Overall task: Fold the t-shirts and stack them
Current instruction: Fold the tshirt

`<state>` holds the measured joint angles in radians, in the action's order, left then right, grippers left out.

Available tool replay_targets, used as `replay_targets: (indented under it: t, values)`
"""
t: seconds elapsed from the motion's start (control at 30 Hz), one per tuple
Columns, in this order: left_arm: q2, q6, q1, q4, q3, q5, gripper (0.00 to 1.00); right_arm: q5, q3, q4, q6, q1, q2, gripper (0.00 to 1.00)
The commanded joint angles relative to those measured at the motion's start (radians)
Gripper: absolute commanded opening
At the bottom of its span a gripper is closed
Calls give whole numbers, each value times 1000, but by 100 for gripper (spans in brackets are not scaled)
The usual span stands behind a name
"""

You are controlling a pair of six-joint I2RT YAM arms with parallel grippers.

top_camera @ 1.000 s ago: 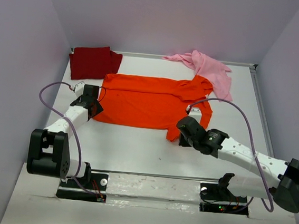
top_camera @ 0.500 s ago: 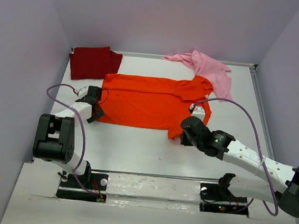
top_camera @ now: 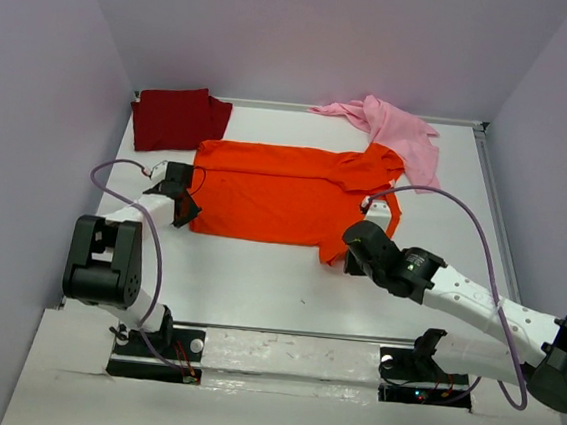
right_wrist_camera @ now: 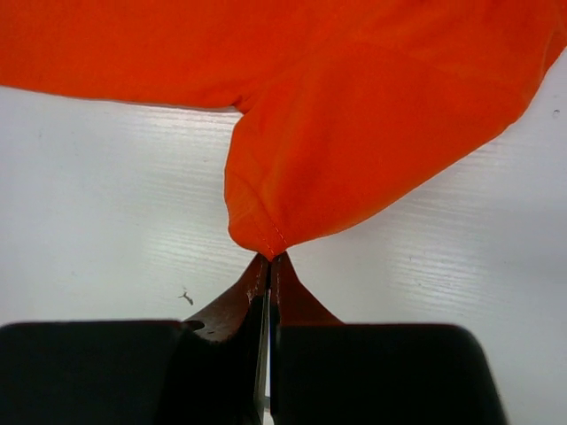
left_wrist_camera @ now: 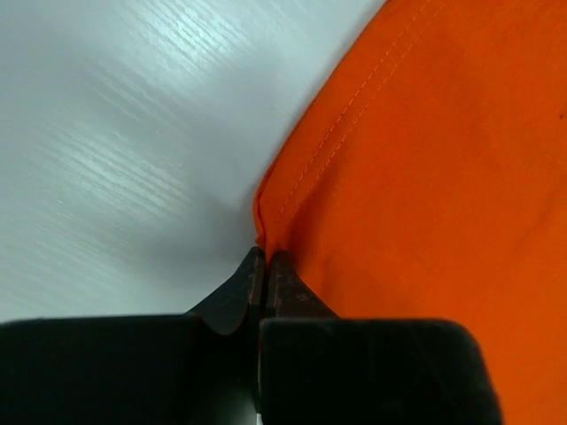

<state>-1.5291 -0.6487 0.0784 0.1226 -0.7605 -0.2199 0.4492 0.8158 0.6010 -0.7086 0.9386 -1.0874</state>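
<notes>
Top external: left claw (top_camera: 186, 209) and right claw (top_camera: 341, 261), arms low, pinch orange t-shirt (top_camera: 275, 192).

The white-and-black left arm (top_camera: 130, 217) folds tightly at its elbow, jaws pinched together on the bright orange cloth t-shirt (top_camera: 275, 197) at its hem corner. The white-and-black right arm (top_camera: 466, 296) stretches forward-left, jaws clamping a sleeve tip.

Count's in: three t-shirts, two arms, two cables, one table.
Tees first: one orange tee (top_camera: 275, 197) mid-frame, one dark red tee (top_camera: 177, 117) upper left, one pink tee (top_camera: 397, 128) upper right. Then one arm (top_camera: 138, 211) lower left and one arm (top_camera: 466, 300) lower right, each with one purple cable (top_camera: 117, 162) (top_camera: 426, 190), and a single white table (top_camera: 257, 280).
</notes>
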Motion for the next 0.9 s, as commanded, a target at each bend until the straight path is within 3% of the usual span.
replay_targets:
  t: [0.0,0.13,0.33,0.5,0.87]
  values:
    - [84,-5,6,32,32,53,0,156,35,43,21,11,14,0]
    - [162,21,6,46,14,51,0,299,103,118,32,11,6,0]
    - [156,86,6,51,-48,86,0,419,193,129,75,-24,-63,0]
    - [89,78,-31,-11,-53,291,0,497,273,111,127,-61,-201,0]
    - [54,130,-58,37,-194,261,0,508,387,33,205,-237,-434,0]
